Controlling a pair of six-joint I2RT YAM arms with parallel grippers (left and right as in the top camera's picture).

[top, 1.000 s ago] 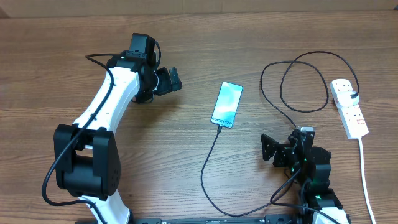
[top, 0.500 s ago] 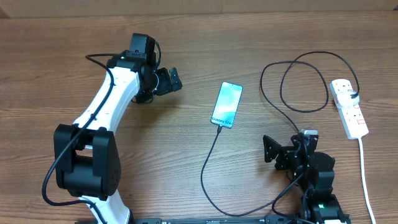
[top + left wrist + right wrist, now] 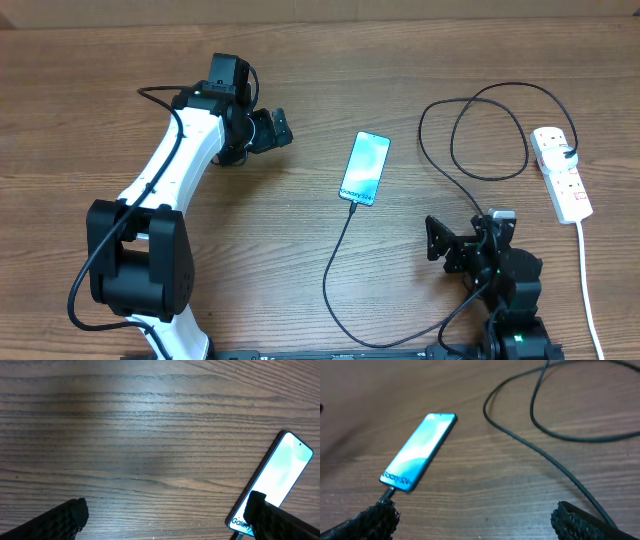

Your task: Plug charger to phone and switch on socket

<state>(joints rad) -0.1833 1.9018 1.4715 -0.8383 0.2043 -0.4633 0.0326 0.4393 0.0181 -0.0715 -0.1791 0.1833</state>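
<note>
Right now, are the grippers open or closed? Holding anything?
Left gripper: open, holding nothing.
Right gripper: open, holding nothing.

phone (image 3: 365, 168): teal screen | charger (image 3: 325, 282): black | socket (image 3: 562, 178): white | table (image 3: 125, 435): brown woodgrain

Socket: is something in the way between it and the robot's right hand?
Nothing tall does. The right gripper points away from the socket, and only the thin cable of the charger lies flat beside it.
</note>
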